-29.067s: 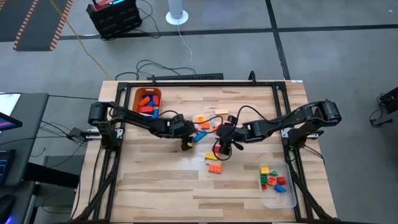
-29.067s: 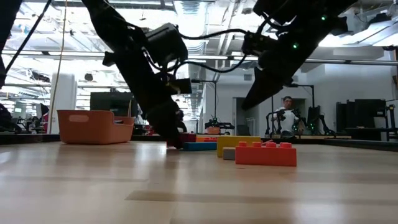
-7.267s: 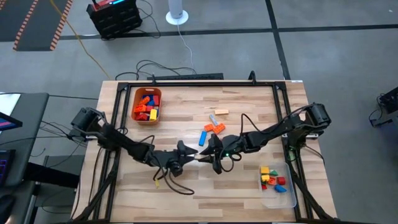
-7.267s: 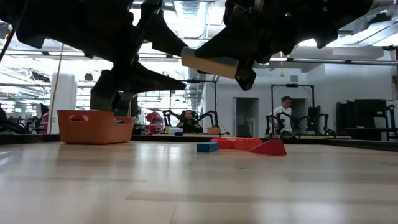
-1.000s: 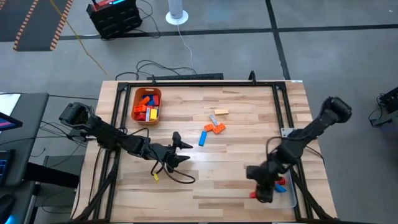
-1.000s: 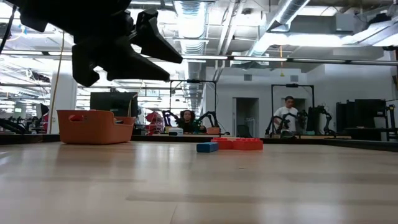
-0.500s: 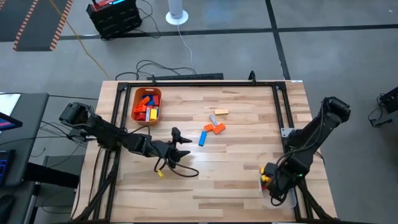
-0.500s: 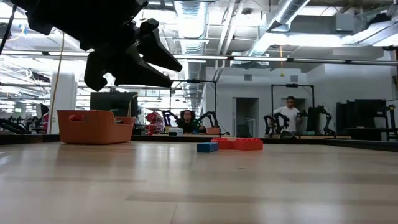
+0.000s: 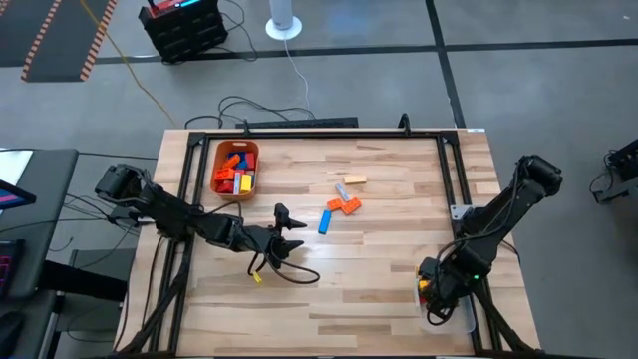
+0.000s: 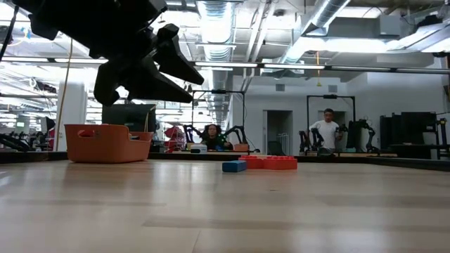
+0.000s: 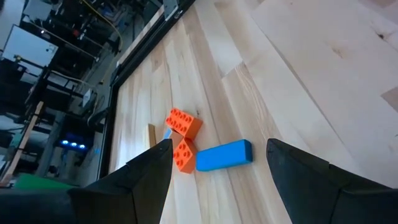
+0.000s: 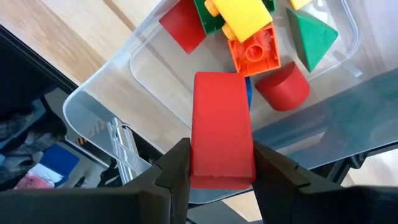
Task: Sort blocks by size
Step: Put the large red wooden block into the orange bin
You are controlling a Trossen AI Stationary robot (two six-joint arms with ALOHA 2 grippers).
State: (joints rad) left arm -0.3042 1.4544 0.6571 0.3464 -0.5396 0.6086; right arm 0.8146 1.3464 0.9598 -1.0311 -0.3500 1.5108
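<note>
Above the clear plastic tray (image 12: 118,81), my right gripper (image 12: 221,163) clamps a red block (image 12: 221,127) over the small blocks (image 12: 249,31) inside, and releasing off-centre could bounce it past the rim, while my left gripper (image 11: 217,168) hangs open near the blue block (image 11: 224,155).

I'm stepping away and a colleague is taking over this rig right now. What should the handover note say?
Right gripper: shut on a red block, held over the clear tray at the table's near right corner; not yet released.
Left gripper: open, empty, hovering mid-table, facing the loose blocks.
Done: orange bin and the tray each hold several blocks.
Left: a blue block, orange blocks and a tan block lie loose at mid-table.
</note>
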